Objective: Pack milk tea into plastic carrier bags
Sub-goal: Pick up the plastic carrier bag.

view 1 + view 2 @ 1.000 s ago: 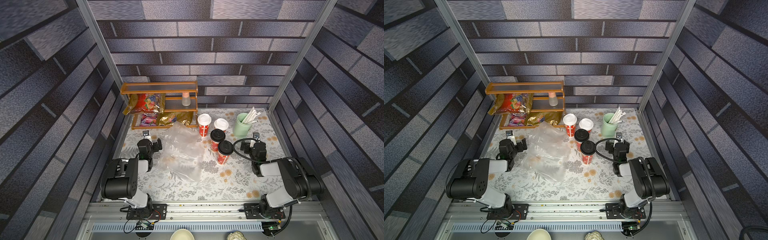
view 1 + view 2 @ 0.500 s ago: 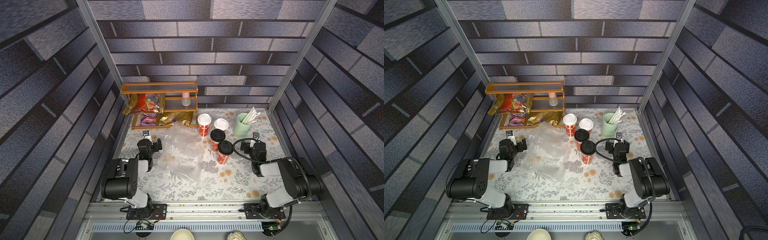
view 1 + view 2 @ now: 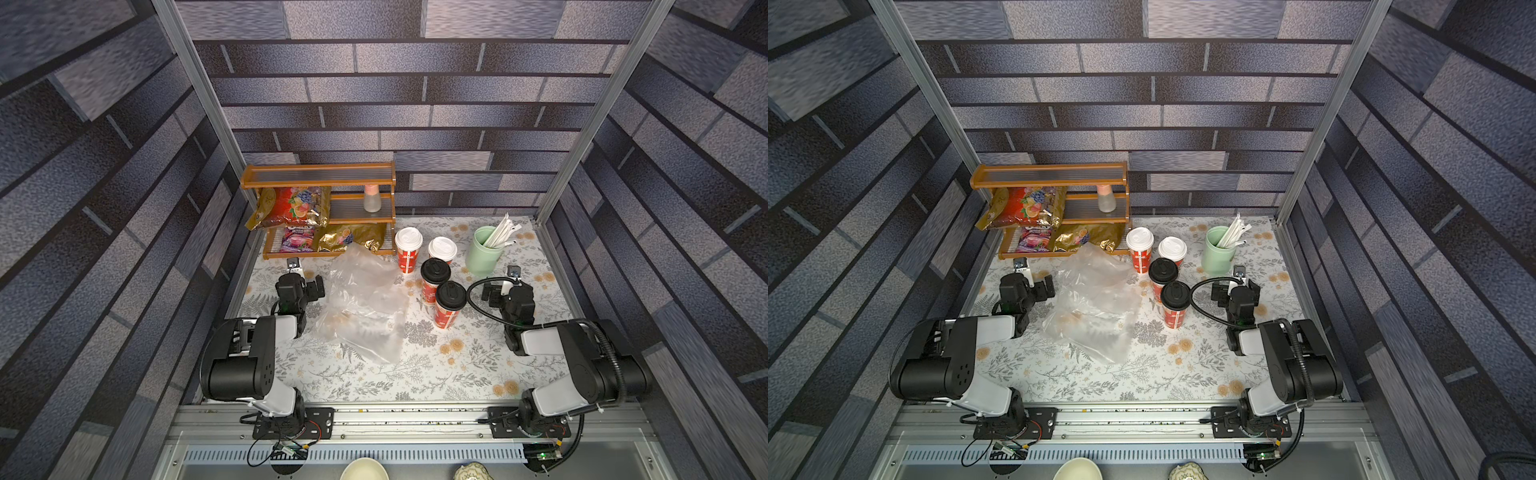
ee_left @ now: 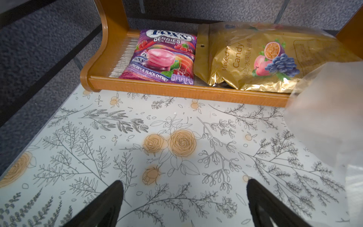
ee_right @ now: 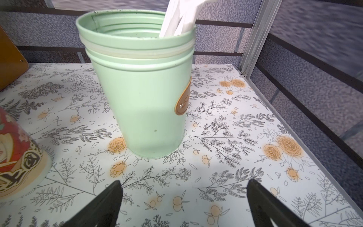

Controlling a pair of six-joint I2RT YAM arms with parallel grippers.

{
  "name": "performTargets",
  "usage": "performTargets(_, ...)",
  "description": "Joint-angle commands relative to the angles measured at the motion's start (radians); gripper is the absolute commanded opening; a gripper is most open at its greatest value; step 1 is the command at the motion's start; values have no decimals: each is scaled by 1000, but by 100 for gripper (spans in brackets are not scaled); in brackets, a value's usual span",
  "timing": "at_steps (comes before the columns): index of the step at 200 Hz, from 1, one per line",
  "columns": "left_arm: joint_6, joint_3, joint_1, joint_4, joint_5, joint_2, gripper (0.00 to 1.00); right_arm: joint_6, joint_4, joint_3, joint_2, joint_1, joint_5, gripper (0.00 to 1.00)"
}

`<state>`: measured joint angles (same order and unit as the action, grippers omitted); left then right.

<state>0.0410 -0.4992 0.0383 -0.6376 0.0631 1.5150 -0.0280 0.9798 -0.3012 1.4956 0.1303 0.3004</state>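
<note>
Left fingers (image 4: 106, 206) and right fingers (image 5: 106, 206) are spread wide and empty, low over the floral surface (image 3: 415, 374). Clear carrier bags (image 3: 365, 307) lie crumpled between the arms. Four milk tea cups (image 3: 445, 313) stand upright just beside the bags, on the right arm's side. A green straw cup (image 3: 478, 257) and a snack shelf (image 3: 320, 176) stand beyond.

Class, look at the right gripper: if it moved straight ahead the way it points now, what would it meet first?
Most likely the pale green cup holding straws: it stands directly ahead of the open right gripper, with only bare tablecloth between them.
</note>
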Motion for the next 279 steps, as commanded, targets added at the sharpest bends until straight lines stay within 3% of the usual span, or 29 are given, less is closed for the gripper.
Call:
performTargets(1,-34,-60,-31,148,70,-67,100,-4,-48,1,-86,-6,-1,100)
performTargets(34,14,-125,-49,344,111,-131,100,19,-316,-56,-250,-7,-36,100)
performTargets(75,140,-251,-52,691,126,-238,100,143,-817,-235,-445,-6,-173,98)
performTargets(117,201,-427,-94,1083,17,-331,100,300,-1201,-447,-532,-6,-386,94)
performTargets(152,229,-572,-209,1383,-45,-342,100,411,-1384,-603,-524,6,-633,89)
performTargets(174,281,-614,-303,1492,-90,-346,100,425,-1452,-696,-503,79,-715,86)
performTargets(224,426,-618,-553,1529,-186,-314,100,466,-1518,-863,-408,305,-725,84)
performTargets(264,559,-641,-711,1429,-213,-216,100,523,-1532,-879,-366,360,-687,81)
performTargets(279,620,-637,-748,1396,-153,-192,100,538,-1527,-855,-373,368,-673,81)
